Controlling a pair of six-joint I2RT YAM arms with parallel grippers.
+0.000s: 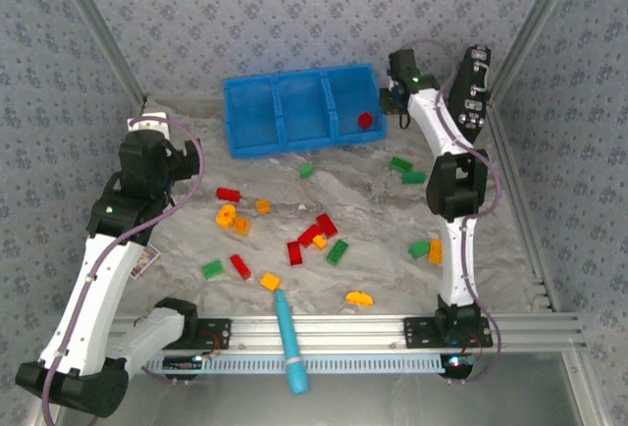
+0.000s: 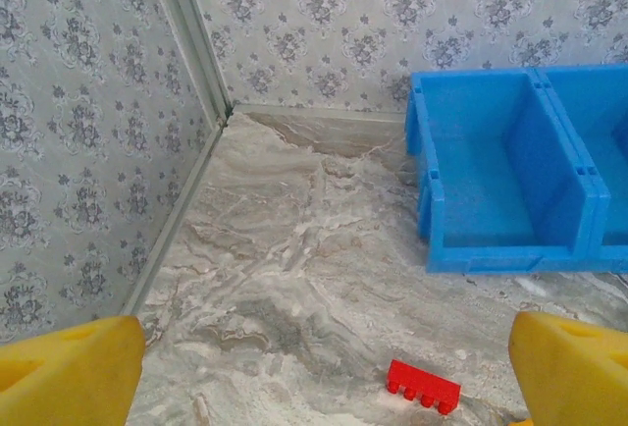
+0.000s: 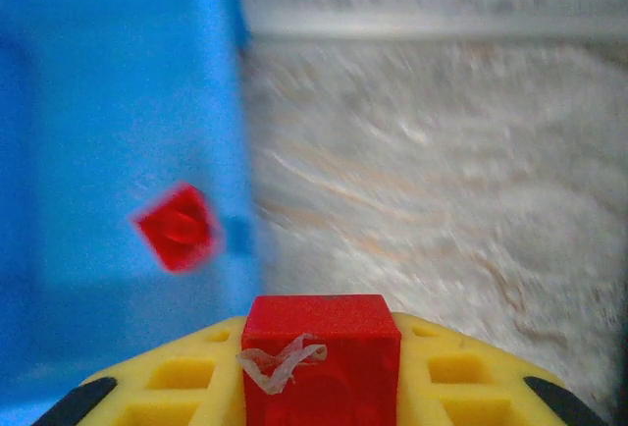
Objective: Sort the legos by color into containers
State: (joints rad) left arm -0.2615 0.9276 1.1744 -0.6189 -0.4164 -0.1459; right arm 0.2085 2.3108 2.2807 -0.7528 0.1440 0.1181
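One red lego (image 1: 366, 120) lay in the right compartment of the blue tray (image 1: 257, 112). The other legos (image 1: 325, 225), small red, green and orange-yellow bricks, littered the table (image 1: 383, 220), so sorting had barely begun. The right gripper (image 1: 396, 95), beside the tray, pinched a second red brick (image 3: 321, 367); the left gripper (image 2: 324, 377) hung spread wide.

Marble-patterned tabletop (image 1: 383, 215), grey-white. Blue three-compartment tray (image 1: 294, 145) at the far side, centre. Loose legos over the middle: red bricks (image 1: 312, 235) clustered near centre, green bricks (image 1: 400, 164) mostly to the right, orange bricks (image 1: 229, 216) left of centre and near the front. Teal stick (image 1: 287, 333) at the near edge, crossing the aluminium rail (image 1: 373, 326).
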